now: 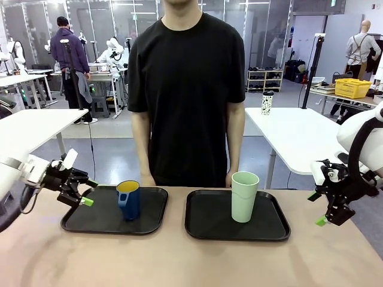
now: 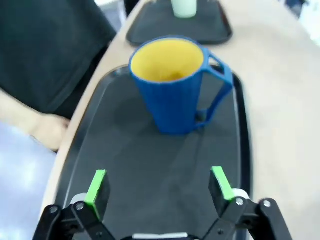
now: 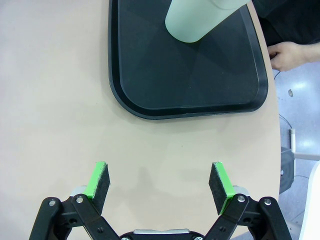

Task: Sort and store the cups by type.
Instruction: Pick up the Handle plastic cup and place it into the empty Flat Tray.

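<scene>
On the left tray: short dark blue plastic-looking mug (image 1: 128,200) with a handle and yellow inside, standing upright on the black rectangular tray (image 1: 78,222), alone there.
On the right tray: tall pale mint-green handleless tumbler (image 1: 245,196), upright on the second black tray (image 1: 272,227), also alone.
Sorting so far: looks pretty much done tbh, one cup type per tray, nothing loose on the tan tabletop (image 1: 191,263). At most some tidying or stacking left, hard to say what.
Left gripper (image 1: 84,192): spread all the way, holding nothing, touching nothing. Hovers over the near-left edge of the left tray, pointed at the blue mug, which sits squarely ahead between the green pads (image 2: 97,186) in the wrist view but well clear of them.
Right gripper (image 1: 327,209): also fully spread and empty-handed. Hangs off to the right of the right tray, over bare table, tumbler well apart from it.
Person in black t-shirt (image 1: 187,89): standing at the far edge, hands resting by the trays, not touching either cup.
</scene>
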Motion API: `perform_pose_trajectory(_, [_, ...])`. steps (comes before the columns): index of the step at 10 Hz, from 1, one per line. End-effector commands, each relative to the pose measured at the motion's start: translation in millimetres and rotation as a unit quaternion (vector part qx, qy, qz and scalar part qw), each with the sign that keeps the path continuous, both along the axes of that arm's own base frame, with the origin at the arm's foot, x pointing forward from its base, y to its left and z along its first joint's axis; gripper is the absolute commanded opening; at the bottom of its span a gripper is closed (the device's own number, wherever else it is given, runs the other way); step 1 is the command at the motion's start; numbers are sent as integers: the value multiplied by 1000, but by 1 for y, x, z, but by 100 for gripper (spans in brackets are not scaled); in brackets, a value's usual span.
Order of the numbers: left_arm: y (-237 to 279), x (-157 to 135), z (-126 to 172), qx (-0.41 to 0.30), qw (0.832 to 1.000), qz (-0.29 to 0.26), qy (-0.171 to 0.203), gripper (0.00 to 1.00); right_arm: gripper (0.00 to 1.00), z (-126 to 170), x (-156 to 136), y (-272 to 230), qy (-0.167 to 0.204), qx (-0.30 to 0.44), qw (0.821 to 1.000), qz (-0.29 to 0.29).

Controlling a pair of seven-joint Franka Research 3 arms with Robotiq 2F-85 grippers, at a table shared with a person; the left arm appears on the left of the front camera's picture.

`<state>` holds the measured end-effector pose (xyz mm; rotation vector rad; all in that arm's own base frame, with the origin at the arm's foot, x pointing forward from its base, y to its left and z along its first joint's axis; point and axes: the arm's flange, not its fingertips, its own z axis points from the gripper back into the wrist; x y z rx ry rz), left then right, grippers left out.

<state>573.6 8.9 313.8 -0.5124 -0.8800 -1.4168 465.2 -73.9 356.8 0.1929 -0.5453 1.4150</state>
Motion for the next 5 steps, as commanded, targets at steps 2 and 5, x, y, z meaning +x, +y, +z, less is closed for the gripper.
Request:
perform_pose_trajectory(2, [-11, -44, 34, 93, 995, 39, 17, 100, 100, 1, 4, 1, 0, 11, 1000, -5])
perform_pose_trajectory(5, [0, -68, 54, 166, 984, 66, 19, 100, 100, 1, 4, 1, 0, 11, 1000, -5])
